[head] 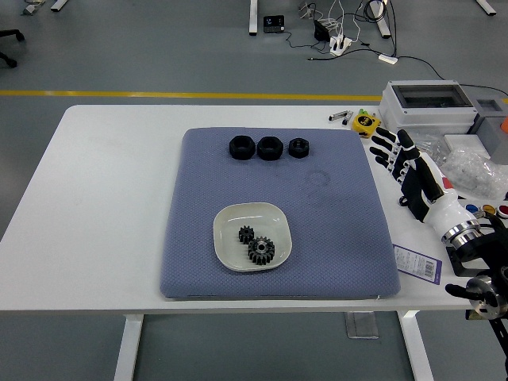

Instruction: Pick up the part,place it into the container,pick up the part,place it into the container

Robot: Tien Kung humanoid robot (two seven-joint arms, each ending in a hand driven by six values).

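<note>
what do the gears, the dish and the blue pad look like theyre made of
The two gears: dark metal or hard plastic, matte black with crisp teeth; the view leaves it open. The dish: glazed ceramic or melamine, an off-white, smooth, faintly glossy rim. The blue pad: soft foam or woven fabric, with a dimpled texture and rounded edges.

My white counter (103,206) stands on white legs (128,348) over a grey floor (143,48) crossed by a yellow line (159,94). Beyond the far edge, cables and a power strip (340,44) lie on the floor, with a small black box (275,24) beside a white post. A chair base (8,41) shows at the left edge.
</note>
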